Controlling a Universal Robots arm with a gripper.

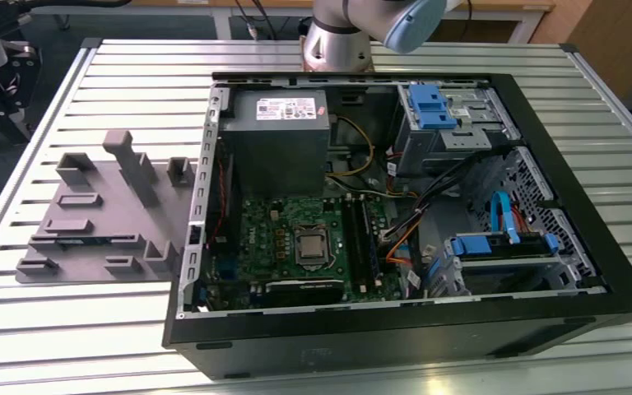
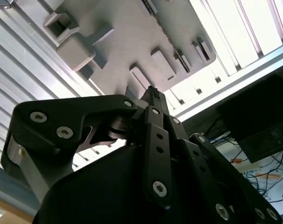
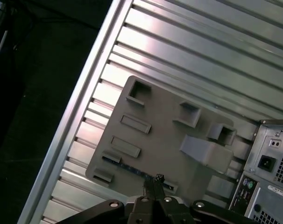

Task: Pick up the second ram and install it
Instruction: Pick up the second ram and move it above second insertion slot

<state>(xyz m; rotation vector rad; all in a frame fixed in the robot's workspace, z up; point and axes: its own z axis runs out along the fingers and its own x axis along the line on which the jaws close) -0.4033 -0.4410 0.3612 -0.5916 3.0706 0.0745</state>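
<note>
The second ram [image 3: 128, 167] is a thin dark strip standing on edge in a long slot of the gray tray [image 3: 165, 135]. In the first wrist view my gripper [image 3: 153, 180] hangs well above the tray, over one half of that strip, apart from it. Its two thin fingertips are pressed together with nothing between them. In the second wrist view the black finger links meet at the gripper [image 2: 153, 93], with the tray [image 2: 127, 42] beyond. In the exterior view the tray [image 1: 108, 222] lies on the slatted table at the left of the open computer case [image 1: 404, 313].
The motherboard [image 1: 294, 239] lies in the case floor with dark memory slots [image 1: 360, 239] beside the processor socket. A power supply [image 1: 277, 136] and blue drive cages [image 1: 437, 111] fill the case's far end. Upright blocks [image 1: 129, 164] rise from the tray. The arm's base [image 1: 338, 45] stands behind the case.
</note>
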